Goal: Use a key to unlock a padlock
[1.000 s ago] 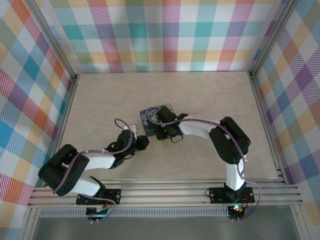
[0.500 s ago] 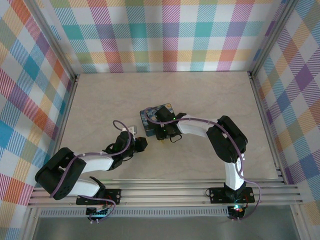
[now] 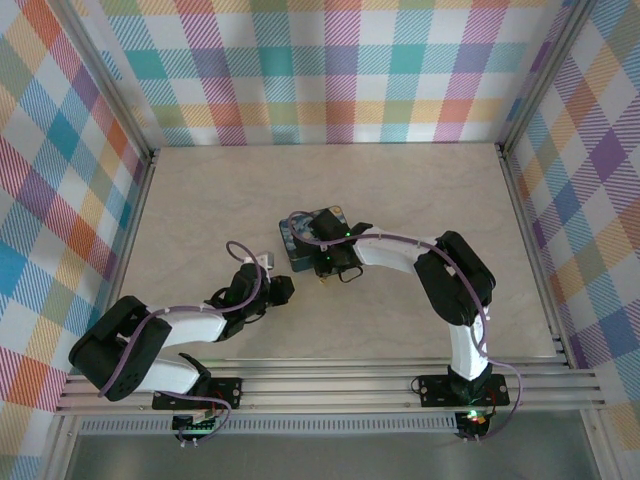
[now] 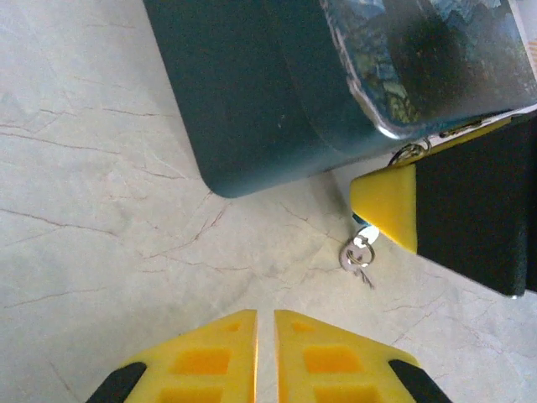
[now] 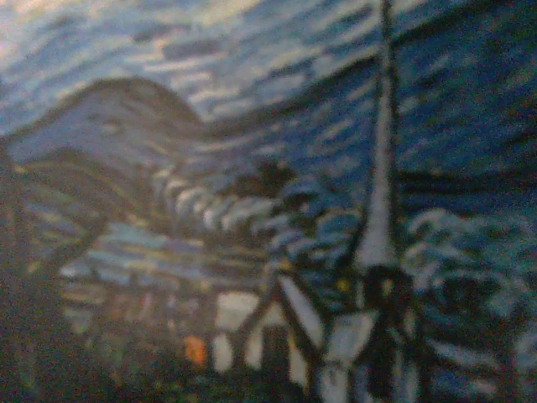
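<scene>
Top external view: flat box [image 3: 308, 232] is sat mid-table, with the right gripper [image 3: 328, 262] parked at its near edge, and whether those fingers are spread can't be told. Left gripper [image 3: 266, 263] is pointed at it from the near left, fingers [image 4: 218, 353] pressed nearly together, nothing pinched. Key [image 4: 361, 249] is seen on the table, just beside a yellow right fingertip [image 4: 384, 201].
</scene>
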You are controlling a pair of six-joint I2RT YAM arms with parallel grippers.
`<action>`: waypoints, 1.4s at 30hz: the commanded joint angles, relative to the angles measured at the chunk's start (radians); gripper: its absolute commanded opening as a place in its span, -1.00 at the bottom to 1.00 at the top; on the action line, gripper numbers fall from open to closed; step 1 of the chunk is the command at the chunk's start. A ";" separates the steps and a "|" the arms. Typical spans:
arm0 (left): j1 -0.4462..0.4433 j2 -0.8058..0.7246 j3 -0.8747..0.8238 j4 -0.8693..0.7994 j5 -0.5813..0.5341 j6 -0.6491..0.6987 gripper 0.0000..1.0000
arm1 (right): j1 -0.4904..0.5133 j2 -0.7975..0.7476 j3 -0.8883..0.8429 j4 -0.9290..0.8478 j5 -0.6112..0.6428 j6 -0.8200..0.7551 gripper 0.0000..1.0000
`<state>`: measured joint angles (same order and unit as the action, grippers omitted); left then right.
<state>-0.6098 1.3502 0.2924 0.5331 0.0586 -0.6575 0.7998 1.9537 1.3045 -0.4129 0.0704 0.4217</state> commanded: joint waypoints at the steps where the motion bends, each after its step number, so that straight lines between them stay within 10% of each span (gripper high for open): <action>1: 0.007 -0.040 -0.026 0.036 0.005 0.054 -0.64 | -0.002 -0.006 0.018 -0.021 -0.012 0.015 -0.84; 12: 0.009 -0.132 -0.026 0.000 0.085 0.041 -0.26 | -0.047 -0.074 -0.016 -0.002 -0.173 0.097 -1.00; 25: 0.008 0.164 -0.030 0.436 0.151 -0.403 -0.39 | -0.102 -0.129 -0.129 0.147 -0.375 0.264 -1.00; 42: -0.070 0.309 0.007 0.586 -0.004 -0.793 -0.46 | -0.147 -0.142 -0.154 0.240 -0.476 0.452 -1.00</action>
<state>-0.6613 1.6283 0.2893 1.0332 0.0990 -1.3624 0.6601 1.8465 1.1572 -0.2100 -0.3565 0.8284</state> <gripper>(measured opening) 0.277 0.085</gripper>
